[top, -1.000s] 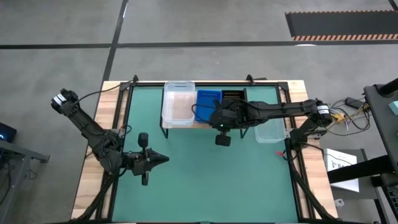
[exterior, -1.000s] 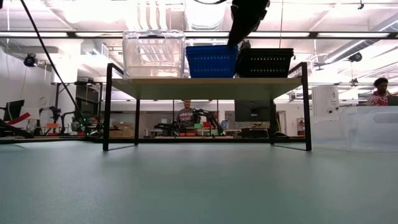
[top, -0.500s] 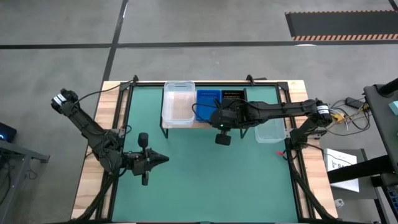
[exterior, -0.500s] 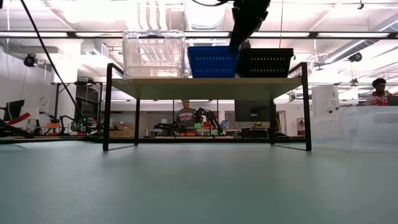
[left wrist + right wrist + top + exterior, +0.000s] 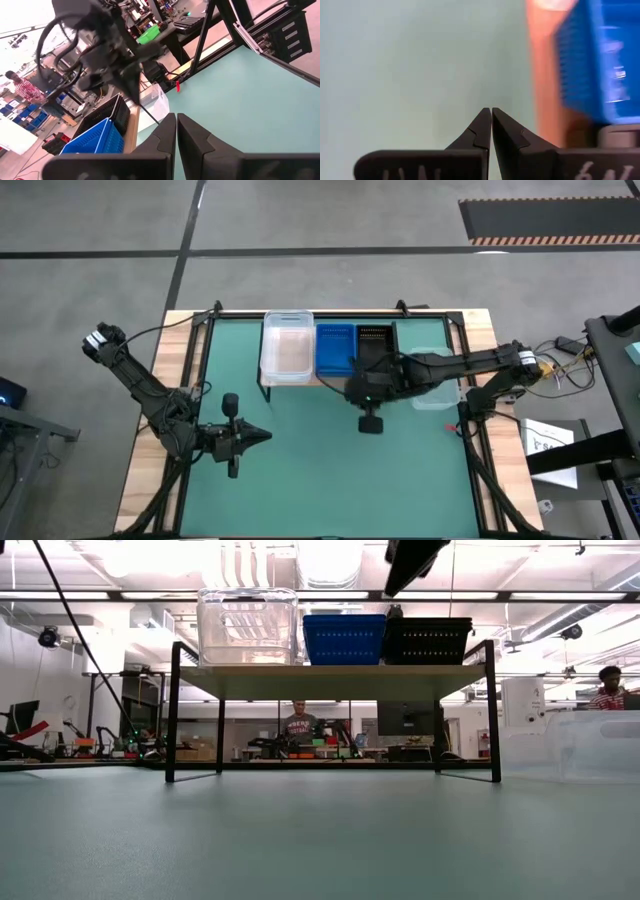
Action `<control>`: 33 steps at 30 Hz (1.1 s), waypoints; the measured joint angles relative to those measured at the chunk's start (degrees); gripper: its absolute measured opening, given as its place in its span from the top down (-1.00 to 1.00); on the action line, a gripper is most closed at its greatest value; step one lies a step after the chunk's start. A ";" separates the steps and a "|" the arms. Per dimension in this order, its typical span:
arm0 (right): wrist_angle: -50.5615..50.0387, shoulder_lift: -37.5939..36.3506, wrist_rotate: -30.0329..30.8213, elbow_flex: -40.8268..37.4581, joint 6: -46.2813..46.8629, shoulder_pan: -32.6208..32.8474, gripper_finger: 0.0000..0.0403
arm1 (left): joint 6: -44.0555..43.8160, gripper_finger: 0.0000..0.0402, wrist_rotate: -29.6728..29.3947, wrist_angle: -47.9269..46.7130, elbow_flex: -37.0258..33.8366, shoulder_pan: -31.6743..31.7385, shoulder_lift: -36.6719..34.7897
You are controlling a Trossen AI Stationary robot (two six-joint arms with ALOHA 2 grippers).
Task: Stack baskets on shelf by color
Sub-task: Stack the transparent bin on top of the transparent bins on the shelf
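A wood-topped shelf (image 5: 330, 378) (image 5: 330, 680) stands at the table's far side. On its top, side by side, rest a clear tub (image 5: 287, 345) (image 5: 247, 628), a blue basket (image 5: 335, 345) (image 5: 343, 638) and a black mesh basket (image 5: 375, 338) (image 5: 427, 640). A second clear tub (image 5: 436, 392) (image 5: 580, 745) sits on the table right of the shelf. My right gripper (image 5: 360, 388) (image 5: 491, 112) is shut and empty, pointing down above the shelf's near edge, near the blue basket (image 5: 600, 65). My left gripper (image 5: 265, 435) (image 5: 176, 117) waits shut at the near left.
The green table top (image 5: 330, 480) stretches from the shelf to the near edge. Black frame rails (image 5: 478, 450) run along both sides. Beyond the table, people and other benches show in the room (image 5: 298, 725).
My right gripper has drawn back from over the blue basket toward the table's near edge and slightly right, staying at the same height. The blue basket has shifted a little toward the black one and sits square on the shelf top.
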 joint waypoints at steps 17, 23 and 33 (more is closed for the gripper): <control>-9.13 -8.02 -2.61 -10.88 16.72 13.12 0.96 | 0.02 1.00 0.00 0.10 0.15 0.00 0.02; -8.94 -17.10 -3.21 -22.17 26.42 13.01 0.96 | 0.04 1.00 -0.01 1.20 0.12 0.00 0.02; -9.11 -27.42 4.36 -36.78 51.58 12.86 0.90 | 0.07 1.00 -0.01 1.54 0.18 0.01 0.02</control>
